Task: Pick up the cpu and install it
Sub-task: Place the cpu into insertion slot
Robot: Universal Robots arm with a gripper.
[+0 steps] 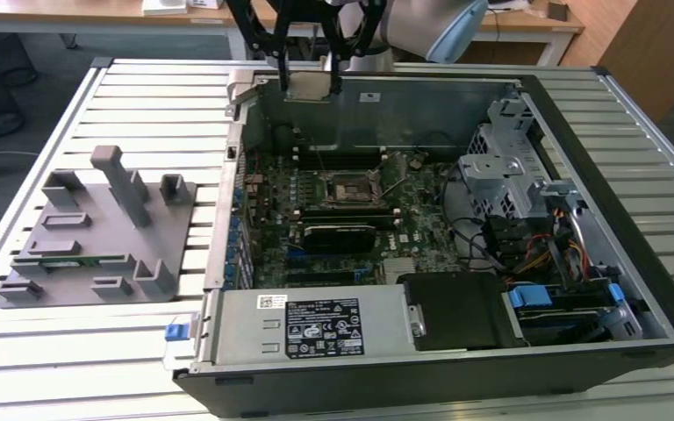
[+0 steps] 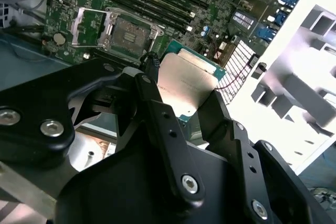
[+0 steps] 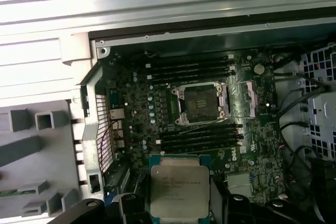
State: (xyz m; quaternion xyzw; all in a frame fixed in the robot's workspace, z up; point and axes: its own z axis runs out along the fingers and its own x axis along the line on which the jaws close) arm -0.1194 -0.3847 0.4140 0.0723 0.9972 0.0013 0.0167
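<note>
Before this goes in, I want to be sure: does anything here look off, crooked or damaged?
Nothing stands out. The gripper holds the cpu by two opposite edges, square and clear of the board. The socket lies open with its centre bare, and no damage shows.

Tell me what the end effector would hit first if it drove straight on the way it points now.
Likely the motherboard, beside the memory slots and off to one side of the open socket. The cpu held in the end effector would touch first. Depth is unclear.
</note>
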